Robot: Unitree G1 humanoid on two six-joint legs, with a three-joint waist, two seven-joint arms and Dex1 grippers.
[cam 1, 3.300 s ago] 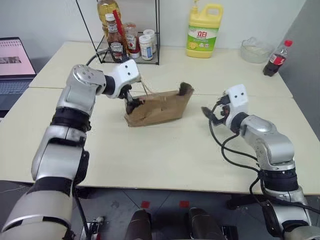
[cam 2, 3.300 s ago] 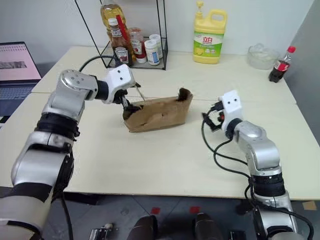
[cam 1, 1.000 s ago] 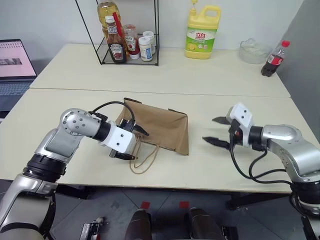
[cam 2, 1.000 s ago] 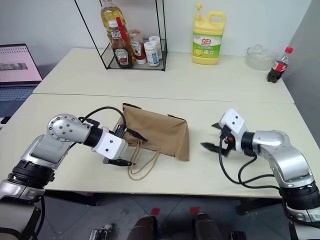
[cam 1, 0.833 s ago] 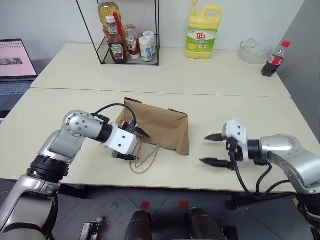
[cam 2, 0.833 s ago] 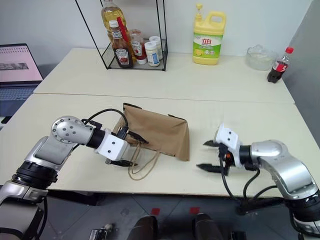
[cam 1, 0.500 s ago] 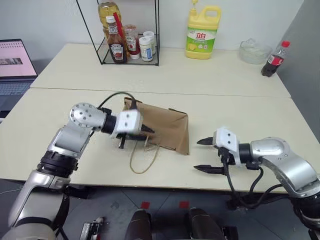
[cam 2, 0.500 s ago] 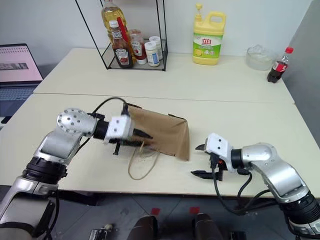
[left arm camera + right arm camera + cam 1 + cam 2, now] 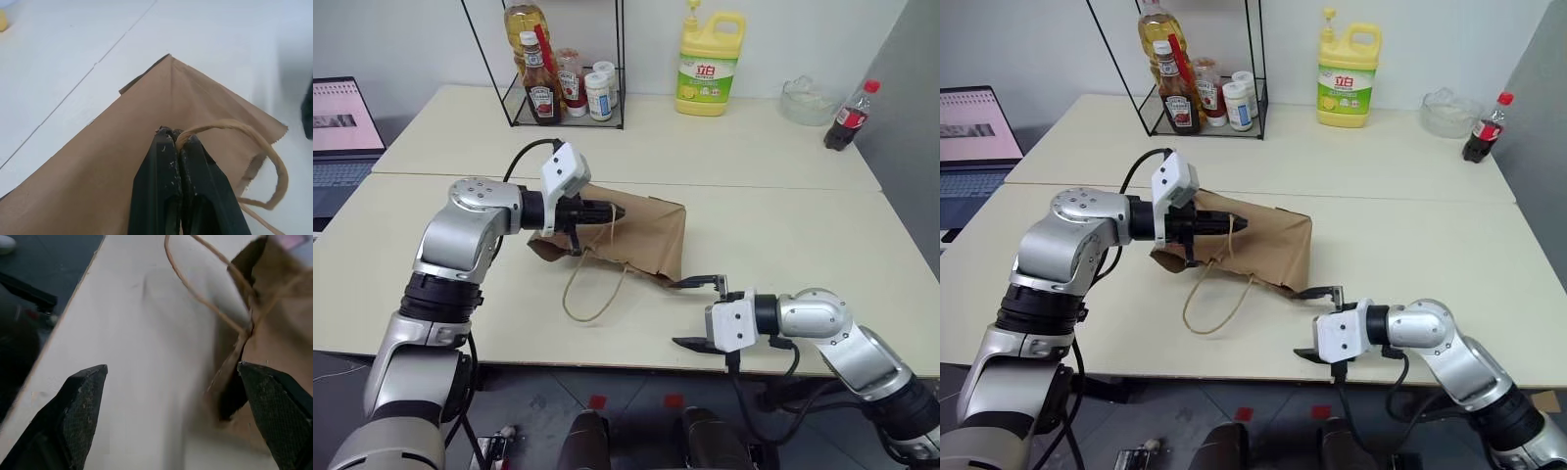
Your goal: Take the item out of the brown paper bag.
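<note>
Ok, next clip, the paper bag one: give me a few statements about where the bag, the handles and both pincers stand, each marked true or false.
1. The left pincer is shut on the brown paper bag, a string handle caught between its fingers. True.
2. The right pincer is shut on the bag's corner. False: its fingers stand wide apart, near the bag's front corner and holding nothing.
3. The orange drink bottle stands on the table beside the bag. False: no such bottle is out on the table; whether it is in the bag cannot be seen.
4. A second handle loop hangs slack onto the table in front of the bag. True.
5. The yellow detergent jug lies tipped over. False: it stands upright at the far edge.
</note>
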